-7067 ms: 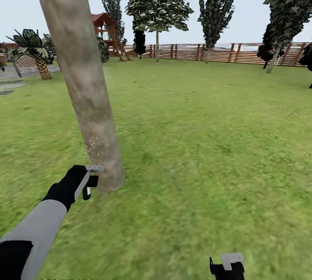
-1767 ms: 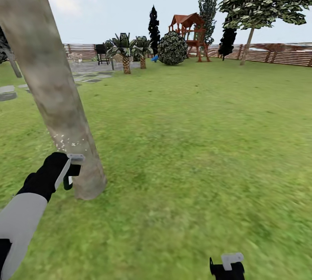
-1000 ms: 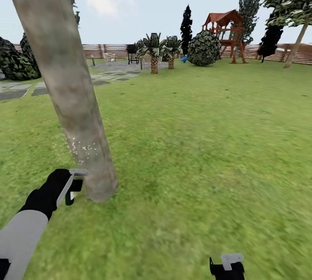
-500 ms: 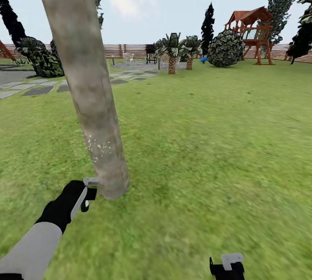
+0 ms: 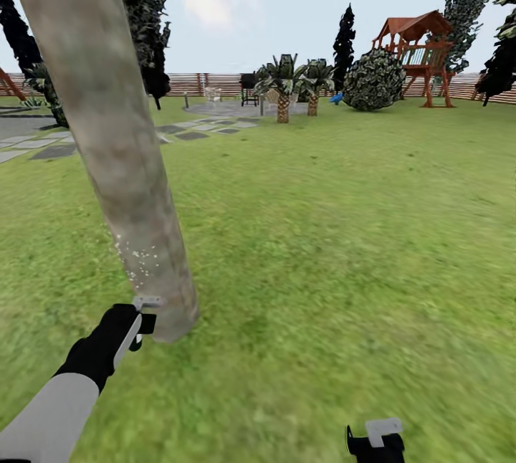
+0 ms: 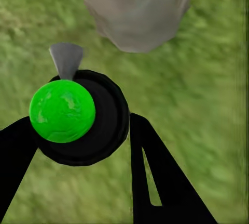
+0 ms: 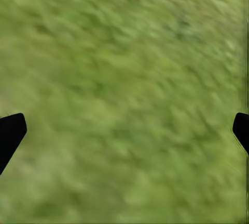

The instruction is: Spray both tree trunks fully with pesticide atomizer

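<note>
Thick bare trunks: I am counting one, rising just ahead of my left pincer.
Small palms: I am seeing two, far beyond it.
Round shrubs: one.
Play towers: one.
Pincers: two, left and right.

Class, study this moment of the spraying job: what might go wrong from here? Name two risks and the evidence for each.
1. The pesticide atomizer sits very near the tree trunk; the left gripper may bump the bark.
2. White specks show just low on the trunk, so higher bark may stay uncovered.
</note>
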Motion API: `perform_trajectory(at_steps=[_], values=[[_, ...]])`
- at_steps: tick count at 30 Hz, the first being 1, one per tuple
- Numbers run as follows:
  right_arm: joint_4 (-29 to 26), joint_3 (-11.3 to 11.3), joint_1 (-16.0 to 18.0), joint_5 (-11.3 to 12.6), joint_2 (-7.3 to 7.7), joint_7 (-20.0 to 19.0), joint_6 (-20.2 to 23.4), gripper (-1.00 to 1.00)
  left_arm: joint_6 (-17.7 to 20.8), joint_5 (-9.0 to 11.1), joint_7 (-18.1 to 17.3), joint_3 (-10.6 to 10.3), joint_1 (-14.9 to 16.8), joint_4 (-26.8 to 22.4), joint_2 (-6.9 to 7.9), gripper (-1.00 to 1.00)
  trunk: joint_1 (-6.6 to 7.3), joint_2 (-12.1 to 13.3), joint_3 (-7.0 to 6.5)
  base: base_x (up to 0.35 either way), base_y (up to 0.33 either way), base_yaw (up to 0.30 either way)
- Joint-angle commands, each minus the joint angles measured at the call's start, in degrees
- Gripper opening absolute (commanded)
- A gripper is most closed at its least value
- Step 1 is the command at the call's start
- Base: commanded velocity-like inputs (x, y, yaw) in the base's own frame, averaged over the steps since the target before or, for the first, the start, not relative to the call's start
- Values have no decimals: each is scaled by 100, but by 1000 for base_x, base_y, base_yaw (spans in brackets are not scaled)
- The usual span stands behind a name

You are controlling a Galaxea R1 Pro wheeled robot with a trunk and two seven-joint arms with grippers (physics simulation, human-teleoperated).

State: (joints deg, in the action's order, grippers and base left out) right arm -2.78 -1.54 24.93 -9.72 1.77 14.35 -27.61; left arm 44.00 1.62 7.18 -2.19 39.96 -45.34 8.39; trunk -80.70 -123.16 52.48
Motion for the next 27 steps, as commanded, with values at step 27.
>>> perform_trajectory(at_steps=[27], values=[[2,-13,3,-50,-1,59,1,100,30,74,29,8,3,-20,14,-100,1,-2,5,64,-274,129]])
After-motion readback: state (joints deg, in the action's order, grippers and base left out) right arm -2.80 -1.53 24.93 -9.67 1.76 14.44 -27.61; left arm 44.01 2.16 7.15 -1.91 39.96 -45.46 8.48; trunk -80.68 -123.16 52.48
